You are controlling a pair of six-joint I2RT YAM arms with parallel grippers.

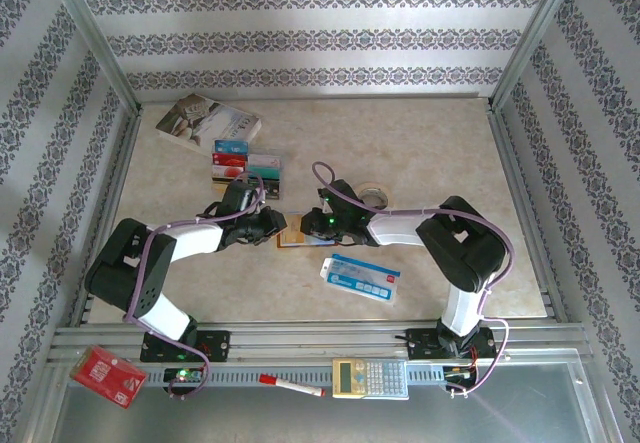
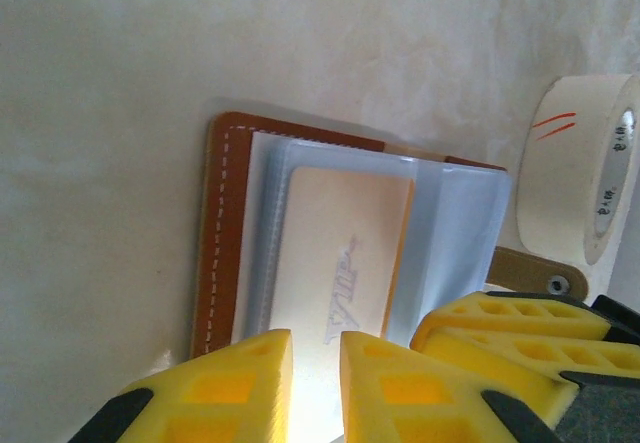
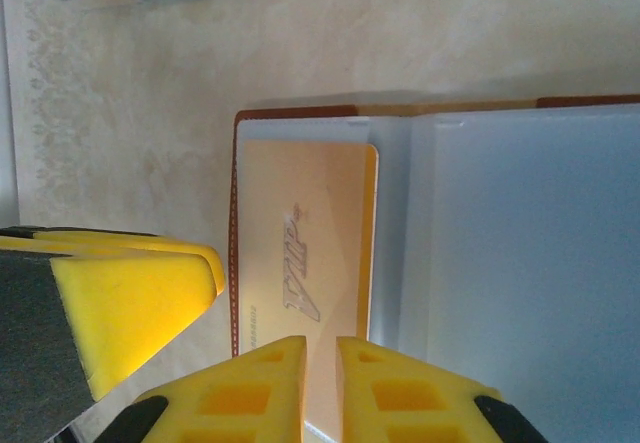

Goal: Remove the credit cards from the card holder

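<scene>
Roughly left to right on the bench [image 1: 440, 143]: a book [image 1: 205, 121] lies at the far-left corner, and a clear plastic box of small coloured packs sits just in front of it. The left hand [image 2: 315, 351] is low over the bench middle, fingers drawn close with only a thin slit between them, at the near end of a gold card [image 2: 345, 253]; can't tell if they pinch it. That card sits in a clear sleeve of the card holder [image 1: 293, 239], which lies open and flat between both hands. The right hand [image 3: 320, 368] is just beside the left, its slit equally narrow and over the same card's near end; grip unclear. A tape roll [image 1: 372, 195] lies just behind the right hand, and a blue-and-white packet [image 1: 360, 275] lies nearer the front edge.
</scene>
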